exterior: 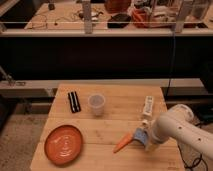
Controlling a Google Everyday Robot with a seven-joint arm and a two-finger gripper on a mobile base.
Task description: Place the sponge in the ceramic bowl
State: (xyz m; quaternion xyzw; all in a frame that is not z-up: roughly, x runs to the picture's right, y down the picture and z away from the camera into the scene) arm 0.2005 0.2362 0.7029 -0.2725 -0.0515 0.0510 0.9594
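The light-blue sponge (138,135) hangs just above the wooden table (110,125) at the right, and my gripper (144,132) is shut on it at the end of the white arm (175,127). The orange-red ceramic bowl (64,144) sits at the table's front left, well to the left of the sponge, with nothing in it. An orange carrot (122,144) lies just left of and below the sponge, between it and the bowl.
A clear plastic cup (96,104) stands mid-table. A black bar-shaped object (74,101) lies to its left. A white tube (148,106) lies behind the gripper. A dark shelf unit with a cluttered top (125,20) runs behind the table.
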